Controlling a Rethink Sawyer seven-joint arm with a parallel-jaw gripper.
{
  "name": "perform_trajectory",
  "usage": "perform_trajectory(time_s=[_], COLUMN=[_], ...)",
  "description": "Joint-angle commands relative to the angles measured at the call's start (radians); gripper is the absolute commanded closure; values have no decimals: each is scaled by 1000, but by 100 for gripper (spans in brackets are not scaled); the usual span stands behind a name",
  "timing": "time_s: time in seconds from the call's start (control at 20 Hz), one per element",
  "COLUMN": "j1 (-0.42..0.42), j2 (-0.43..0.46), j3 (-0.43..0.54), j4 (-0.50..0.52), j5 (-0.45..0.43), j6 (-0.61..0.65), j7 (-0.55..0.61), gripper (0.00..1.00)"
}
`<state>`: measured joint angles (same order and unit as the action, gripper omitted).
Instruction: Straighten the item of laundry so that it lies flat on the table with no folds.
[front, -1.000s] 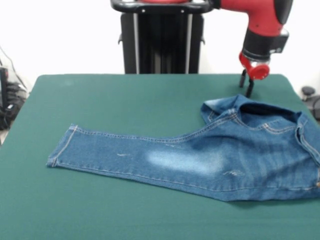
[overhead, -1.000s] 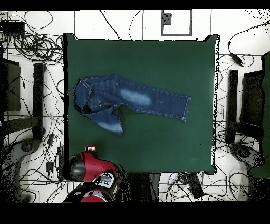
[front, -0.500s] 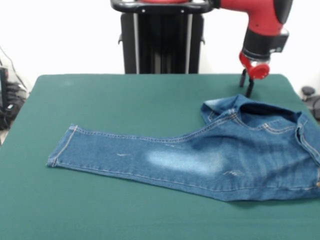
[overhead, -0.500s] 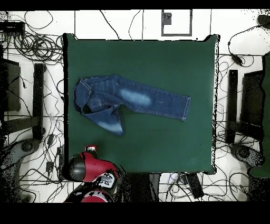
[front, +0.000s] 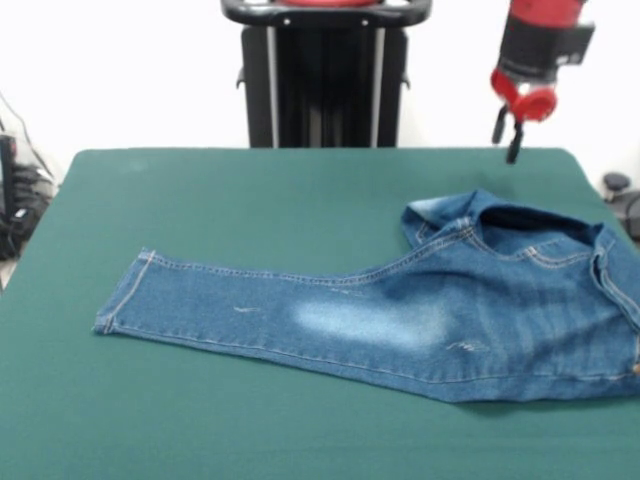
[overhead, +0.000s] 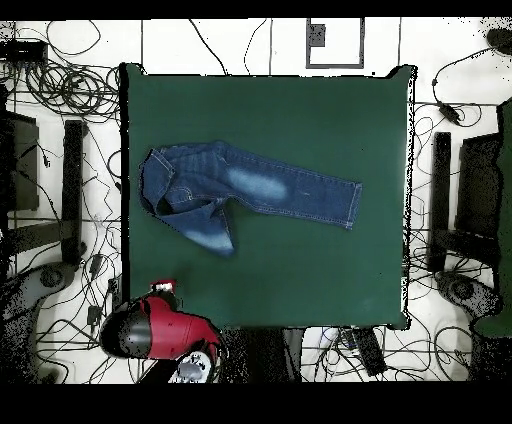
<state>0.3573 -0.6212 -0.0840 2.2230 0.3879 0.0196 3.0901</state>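
Observation:
The item of laundry (front: 420, 315) is a pair of blue denim jeans lying on the green table (front: 250, 200). One leg stretches out flat toward the left in the front view, with a pale faded patch. The other leg (overhead: 207, 226) is folded across near the waist and bunched up. The waist end runs off the front view's right edge. My gripper (front: 505, 148) hangs open and empty above the table's far right corner, clear of the jeans and behind their raised fold. In the overhead view the red arm (overhead: 160, 333) sits beyond the table's bottom left edge.
The black pedestal (front: 322, 75) stands behind the table. Tangled cables (overhead: 60, 80) and dark stands (overhead: 72, 190) surround the table on the floor. Bare green felt (overhead: 300, 120) spreads around the jeans on most sides.
My gripper has risen above the table's far right corner, away from the jeans. The jeans have not moved.

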Motion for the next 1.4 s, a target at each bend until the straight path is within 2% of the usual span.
perform_trajectory(time_s=[0.05, 0.2, 0.55, 0.8, 1.1, 1.4], j1=[60, 55, -16, -61, -73, -81], j2=[-192, -241, -237, -185, -129, -110], j3=[-74, -95, -87, -103, -127, -125], j4=[31, 29, 10, -64, -150, -179], j5=[36, 16, -5, -24, -38, -39], j6=[259, 316, 313, 329, 352, 355], j7=[140, 128, 62, 27, 20, 17], gripper=[0, 0, 0, 0, 0, 0])
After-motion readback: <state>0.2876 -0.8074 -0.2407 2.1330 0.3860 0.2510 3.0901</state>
